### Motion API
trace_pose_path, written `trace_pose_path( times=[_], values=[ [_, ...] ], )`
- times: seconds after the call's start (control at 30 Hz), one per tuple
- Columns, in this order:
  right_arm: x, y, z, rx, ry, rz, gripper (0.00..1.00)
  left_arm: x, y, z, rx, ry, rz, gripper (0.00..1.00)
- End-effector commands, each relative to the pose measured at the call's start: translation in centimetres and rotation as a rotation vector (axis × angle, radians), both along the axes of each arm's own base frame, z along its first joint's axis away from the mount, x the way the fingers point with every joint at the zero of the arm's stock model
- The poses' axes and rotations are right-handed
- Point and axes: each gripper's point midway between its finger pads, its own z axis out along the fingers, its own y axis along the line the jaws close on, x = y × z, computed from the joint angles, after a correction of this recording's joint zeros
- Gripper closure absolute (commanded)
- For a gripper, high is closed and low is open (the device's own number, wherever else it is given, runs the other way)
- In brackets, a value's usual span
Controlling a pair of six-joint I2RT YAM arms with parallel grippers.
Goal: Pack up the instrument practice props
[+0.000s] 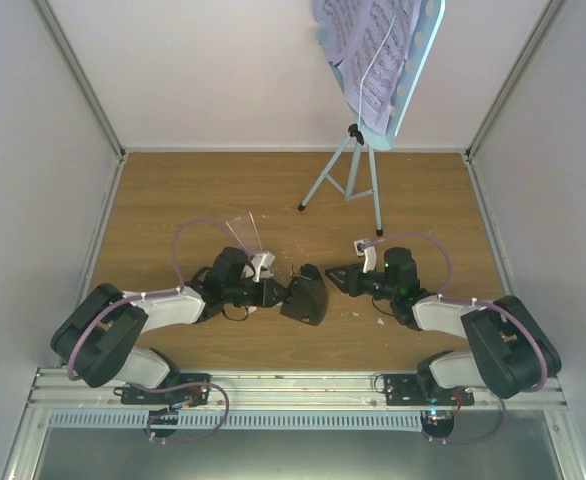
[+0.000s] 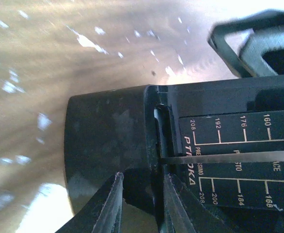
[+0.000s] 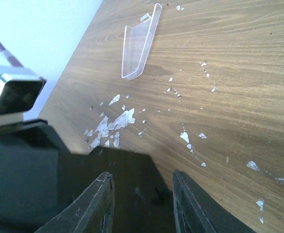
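We note metronome (image 1: 305, 295) on desk (image 1: 173, 200); left end effector (image 2: 143, 180) at its 9 o'clock, right end effector (image 3: 142, 177) at 3, probably bracing it. Clamped or apart: cannot tell. Clear cover (image 3: 139, 41) lies off at 11.

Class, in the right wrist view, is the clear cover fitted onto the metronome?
No, the clear cover lies alone on the wooden table, apart from the black metronome.

The metronome (image 1: 305, 293) is boxed in for me: my left gripper (image 1: 280, 291) is right up against its left side, and my right gripper (image 1: 332, 275) is just beside its right side. Behind it I see bare table (image 1: 173, 200) up to the music stand (image 1: 351, 180) legs. The clear cover (image 1: 245, 232) lies behind it to the left, well apart.
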Motion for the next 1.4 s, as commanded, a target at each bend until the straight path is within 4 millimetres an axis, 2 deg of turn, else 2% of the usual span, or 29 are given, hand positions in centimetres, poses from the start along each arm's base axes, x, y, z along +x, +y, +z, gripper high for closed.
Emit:
trace_pose_path(
  times=[0.0, 0.2, 0.3, 0.47, 0.63, 0.8, 1.0, 1.2, 1.37],
  values=[
    [0.7, 0.6, 0.8, 0.022, -0.034, -0.004, 0.64, -3.0, -1.5, 0.0, 0.014, 0.043, -0.038, 0.74],
    [1.0, -0.3, 0.9, 0.005, -0.057, -0.069, 0.65, -3.5, -1.8, 0.8, 0.028, 0.036, -0.010, 0.73],
    [1.4, -1.4, 1.3, -0.040, -0.087, -0.127, 0.59, -3.4, -1.6, 1.6, 0.026, 0.020, 0.002, 0.71],
    [1.3, -3.6, 2.7, -0.117, -0.148, -0.218, 0.41, -2.5, -0.1, 2.3, 0.073, -0.038, 0.065, 0.56],
    [-0.2, -5.1, 3.7, -0.135, -0.117, -0.266, 0.32, -0.7, 1.4, 3.7, 0.076, -0.093, 0.111, 0.38],
    [-2.7, -5.5, 1.8, -0.105, 0.061, -0.272, 0.29, 1.5, 2.1, 5.7, 0.028, -0.138, 0.122, 0.24],
    [-5.8, -5.5, -1.1, -0.086, 0.223, -0.260, 0.28, 3.0, 1.6, 7.3, -0.011, -0.204, 0.090, 0.14],
    [-9.0, -4.2, -4.0, -0.115, 0.321, -0.182, 0.27, 3.3, 1.1, 6.9, -0.042, -0.188, 0.064, 0.12],
    [-11.2, -2.3, -4.5, -0.124, 0.310, -0.069, 0.21, 3.0, 1.3, 5.8, -0.038, -0.160, 0.070, 0.12]
  ],
)
